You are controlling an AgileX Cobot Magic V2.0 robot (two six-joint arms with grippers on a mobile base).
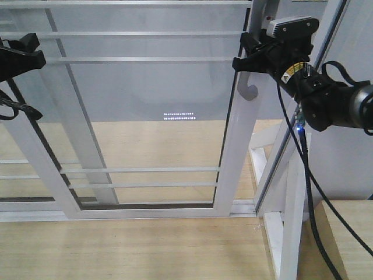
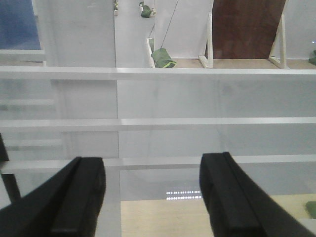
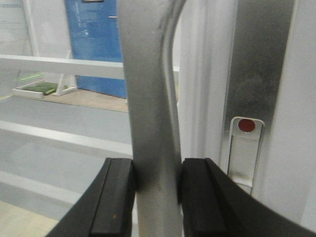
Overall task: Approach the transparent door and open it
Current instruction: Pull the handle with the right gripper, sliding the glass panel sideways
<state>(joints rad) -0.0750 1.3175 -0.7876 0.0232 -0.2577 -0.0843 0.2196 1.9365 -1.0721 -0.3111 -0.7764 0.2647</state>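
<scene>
Upper right, the pull handle (image 1: 250, 90) of the transparent door (image 1: 145, 87) was clamped by the right gripper (image 1: 242, 55); the left gripper (image 2: 153, 192) was spread wide before white bars (image 2: 158, 121).

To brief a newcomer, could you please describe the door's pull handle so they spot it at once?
Find the big white-framed glass door filling the front view and follow its right edge. The handle is the curved silver-grey strip there, hooked at its lower end. Unlike the white horizontal bars, it runs vertically, clamped in the right gripper's jaws.
</scene>
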